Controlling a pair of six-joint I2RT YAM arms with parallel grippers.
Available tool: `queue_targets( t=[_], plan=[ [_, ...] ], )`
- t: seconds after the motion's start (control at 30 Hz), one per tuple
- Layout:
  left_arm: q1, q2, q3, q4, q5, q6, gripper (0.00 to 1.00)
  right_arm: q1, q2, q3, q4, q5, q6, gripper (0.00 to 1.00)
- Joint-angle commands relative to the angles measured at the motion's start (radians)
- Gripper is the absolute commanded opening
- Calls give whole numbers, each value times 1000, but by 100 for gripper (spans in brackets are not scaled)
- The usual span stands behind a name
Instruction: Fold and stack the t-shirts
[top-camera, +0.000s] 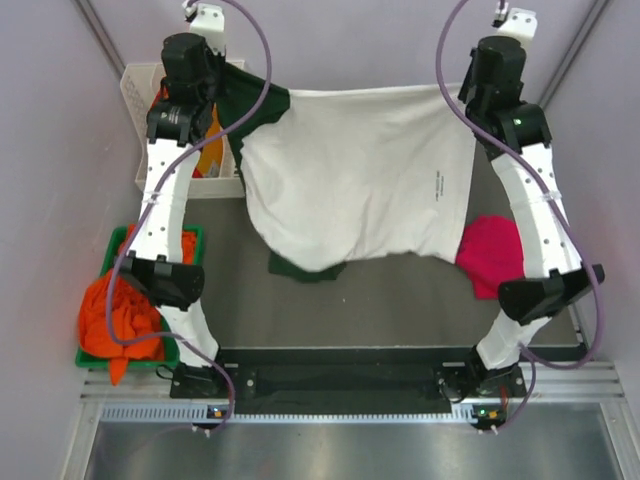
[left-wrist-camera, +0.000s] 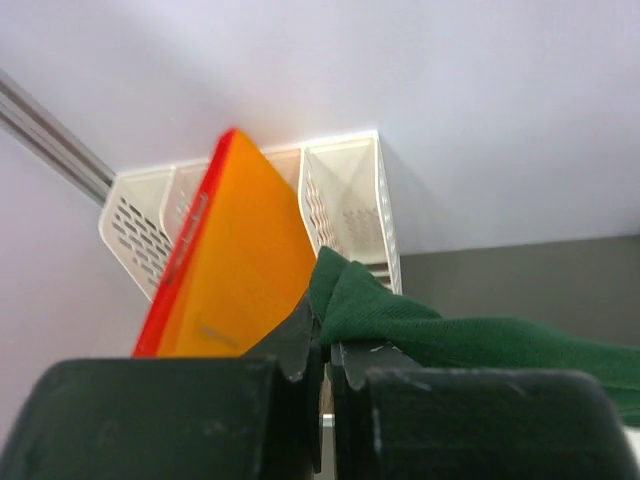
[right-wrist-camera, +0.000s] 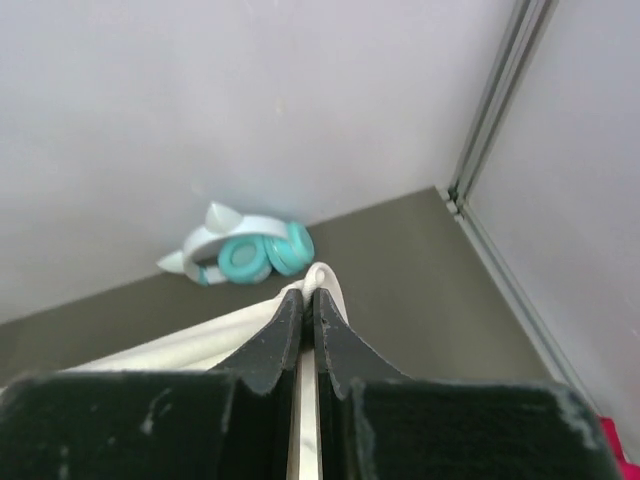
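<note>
Slippage is the first worry. The white t-shirt (top-camera: 360, 180) is stretched between the two arms at the far side of the table (top-camera: 400, 310). Its upper edge is held up in the air and its lower part drapes toward the near middle, where the cloth bunches. The left gripper (left-wrist-camera: 322, 335) is clenched on a small knot of the dark green sleeve (left-wrist-camera: 430, 325). The right gripper (right-wrist-camera: 305, 300) is clamped on a thin fold of the white edge (right-wrist-camera: 190, 355). In each wrist view only a nub of cloth pokes past the fingertips, so a pull apart to flatten the shirt could, I judge, drag a corner free and drop that side.

Skew is the second risk. One hold is on a sleeve and the other on the body's edge, so the shirt may land crooked and any fold made from that would be uneven. A dark green piece (top-camera: 305, 268) peeks out under the drooping near edge. I cannot tell which part of the shirt it is, but trapped beneath it would make a lump in the fold.

Neighbours matter too. The white rack (left-wrist-camera: 350, 200) with its orange panel (left-wrist-camera: 240, 270) stands just beside the left gripper at the far left, and the sleeve could snag on it. The magenta garment (top-camera: 492, 255) lies on the right, against the shirt's lower right corner, and could be swept along.
</note>
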Motion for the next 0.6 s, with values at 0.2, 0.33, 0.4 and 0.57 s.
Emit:
queue_targets(
  t=[0.2,0.33,0.4,0.57],
  plan=[
    [9,-483,-482,193,22,-88,0,37,-421,-411,168,77,-18,0],
    [9,-766,-832,116,87,-128,0,91,-663,-682,164,130,2,0],
    [8,-859,-910,31,133,-129,0,127,-776,-778,118,152,6,0],
    [9,-1041,-862,-143,129,-123,0,146,-915,-757,-10,209,-4,0]
  ],
)
